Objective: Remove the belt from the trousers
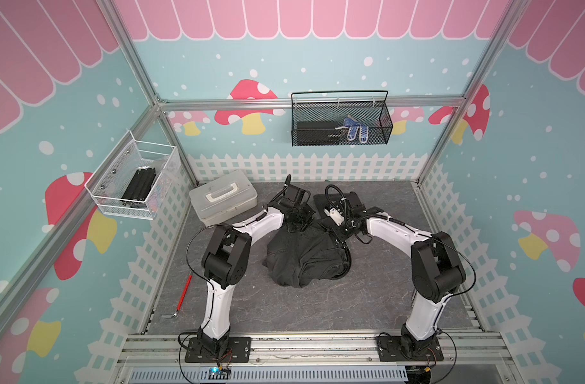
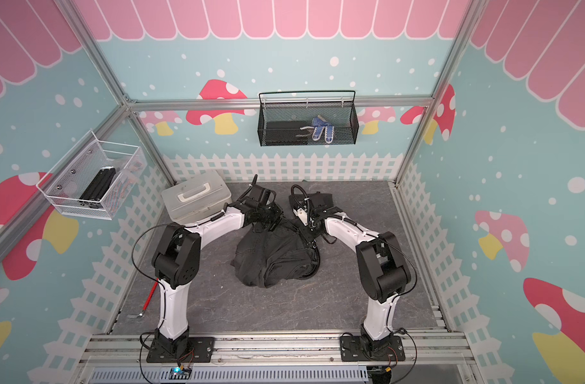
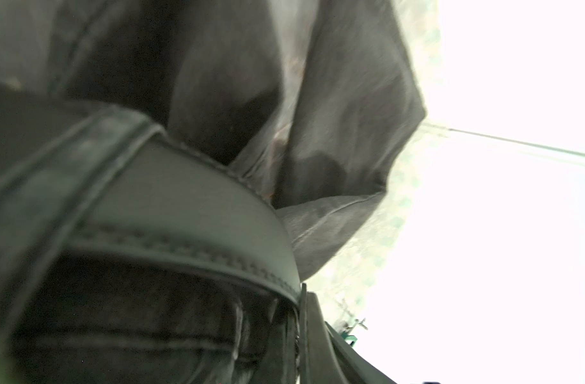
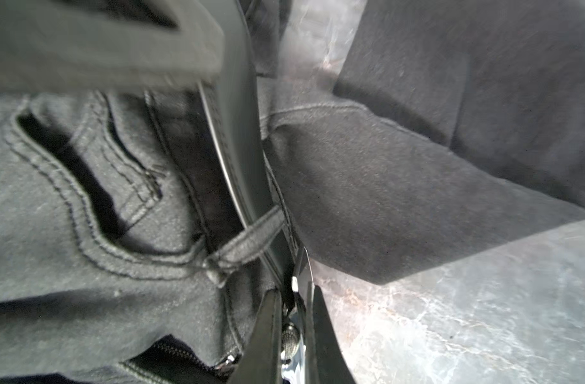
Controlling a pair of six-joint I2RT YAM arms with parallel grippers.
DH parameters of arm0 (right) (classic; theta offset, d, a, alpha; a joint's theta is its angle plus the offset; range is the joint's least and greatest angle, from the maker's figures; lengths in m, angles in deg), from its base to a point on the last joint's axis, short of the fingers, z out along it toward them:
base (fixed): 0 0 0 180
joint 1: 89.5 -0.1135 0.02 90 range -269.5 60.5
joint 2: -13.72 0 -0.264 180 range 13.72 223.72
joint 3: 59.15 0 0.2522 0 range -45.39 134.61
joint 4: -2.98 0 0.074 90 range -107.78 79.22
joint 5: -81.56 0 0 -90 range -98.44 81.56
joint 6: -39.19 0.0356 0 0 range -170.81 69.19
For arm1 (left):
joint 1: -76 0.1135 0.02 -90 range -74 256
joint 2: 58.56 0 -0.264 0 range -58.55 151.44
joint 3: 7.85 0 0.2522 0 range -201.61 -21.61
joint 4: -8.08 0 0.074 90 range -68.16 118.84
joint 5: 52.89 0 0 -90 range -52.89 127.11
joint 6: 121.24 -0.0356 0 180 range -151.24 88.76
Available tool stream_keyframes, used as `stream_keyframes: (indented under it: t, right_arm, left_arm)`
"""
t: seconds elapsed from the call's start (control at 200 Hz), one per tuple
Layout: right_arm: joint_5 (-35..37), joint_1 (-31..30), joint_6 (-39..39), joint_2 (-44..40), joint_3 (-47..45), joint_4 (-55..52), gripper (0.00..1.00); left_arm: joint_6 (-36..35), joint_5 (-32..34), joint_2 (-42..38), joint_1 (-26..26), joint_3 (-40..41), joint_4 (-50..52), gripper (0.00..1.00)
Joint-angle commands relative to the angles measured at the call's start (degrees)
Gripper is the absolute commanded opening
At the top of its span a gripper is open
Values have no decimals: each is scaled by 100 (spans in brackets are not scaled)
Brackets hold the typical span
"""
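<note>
On the grey desk (image 1: 317,309), between the two arms, the trousers (image 1: 301,259) lie in a crumpled dark heap, with one part stretching back toward the rear wall. At the heap's far edge the left jaws are pressed together on a bunch of denim at the waistband, which rises to them in a peak. In the left wrist view the belt (image 3: 184,206) curves along that waistband right up to them. On the heap's right side the right jaws are nearly shut, pinching the belt beside a metal button (image 4: 289,335). Just beyond them the strap passes under a belt loop (image 4: 247,239), so it is still threaded. A white lidded box (image 1: 223,199) stands at the desk's back left corner.
</note>
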Motion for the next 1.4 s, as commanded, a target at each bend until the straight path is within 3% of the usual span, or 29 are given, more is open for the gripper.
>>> stream_keyframes:
  t: [0.0, 0.155, 0.31, 0.47, 0.615, 0.675, 0.775, 0.951, 1.066, 1.156, 1.236, 1.391]
  right_arm:
    - [765, 80, 205, 211, -137, -924, 0]
    - [1075, 97, 338, 294, -141, -1166, 0]
    - [1309, 154, 563, 331, -138, -1398, 0]
    - [1467, 312, 828, 502, -102, -1619, 0]
    - [1419, 493, 945, 503, -114, -1704, 0]
    - [1379, 511, 934, 501, -112, -1702, 0]
    - [1228, 511, 914, 525, -47, -1676, 0]
    - [768, 507, 896, 469, 20, -1489, 0]
    - [353, 503, 851, 131, -159, -1110, 0]
    - [270, 502, 908, -26, -205, -976, 0]
    - [176, 502, 884, -51, -167, -956, 0]
    - [136, 502, 888, -23, -115, -920, 0]
  left_arm:
    - [65, 122, -546, 603, -270, -824, 0]
    - [514, 173, -875, 1048, 73, -1826, 0]
    - [1471, 358, -1245, 1530, 741, -3378, 0]
    - [1701, 957, -1783, 1970, 1275, -4093, 0]
    - [1892, 1910, -2447, 2185, 2163, -4451, 0]
    - [1932, 2057, -2604, 2206, 2356, -4211, 0]
    - [1661, 1725, -2618, 2181, 2282, -3312, 0]
    - [-344, 1022, -2072, 1703, 1281, -853, 0]
    - [-1382, 693, -1417, 1318, 850, 174, 14]
    - [-1747, 688, -1193, 1025, 932, 324, 23]
    - [-1919, 959, -1197, 723, 1012, 338, 25]
    - [-1681, 1034, -1200, 175, 895, 332, 30]
